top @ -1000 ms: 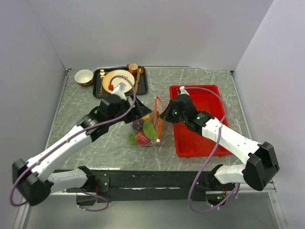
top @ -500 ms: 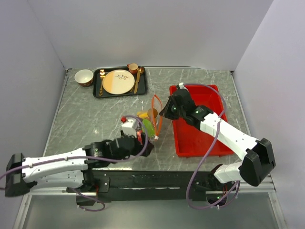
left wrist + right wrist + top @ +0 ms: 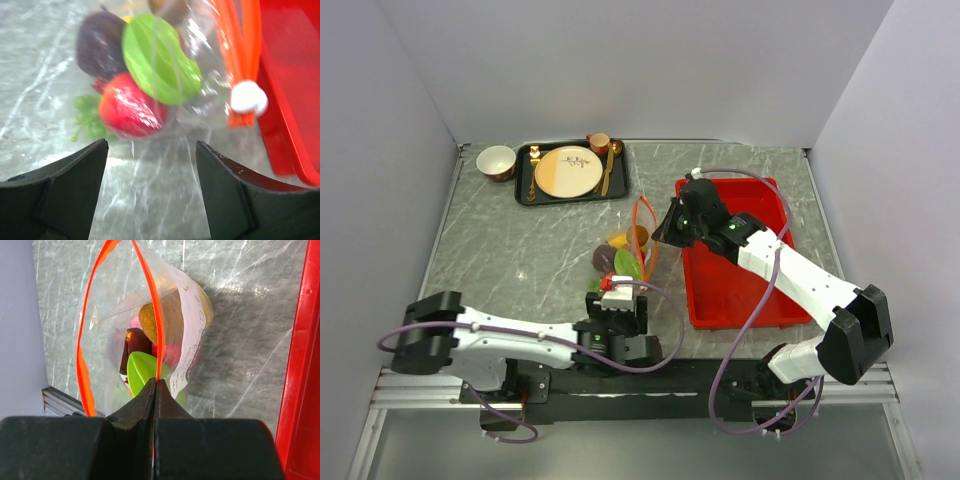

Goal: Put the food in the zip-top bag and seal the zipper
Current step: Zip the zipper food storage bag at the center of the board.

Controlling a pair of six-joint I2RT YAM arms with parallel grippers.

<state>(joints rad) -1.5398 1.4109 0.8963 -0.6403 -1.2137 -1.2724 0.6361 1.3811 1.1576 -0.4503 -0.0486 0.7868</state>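
Pinching zipper [image 3: 156, 330] strip between pressed-together jaws, right gripper [image 3: 155, 382] holds zip-top bag [image 3: 642, 240] mouth raised and gaping, just beside red tray [image 3: 740, 295]. Food inside bag on table [image 3: 520, 240]: green piece [image 3: 157, 60], red piece [image 3: 130, 112], dark purple piece [image 3: 97, 45]. Left gripper [image 3: 151, 145] low near table's front edge, jaws spread, empty, facing bag's side edge, apart from it.

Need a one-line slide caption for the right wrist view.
Shut right gripper pinches the orange-red zipper strip of the clear plastic bag, toy food inside.
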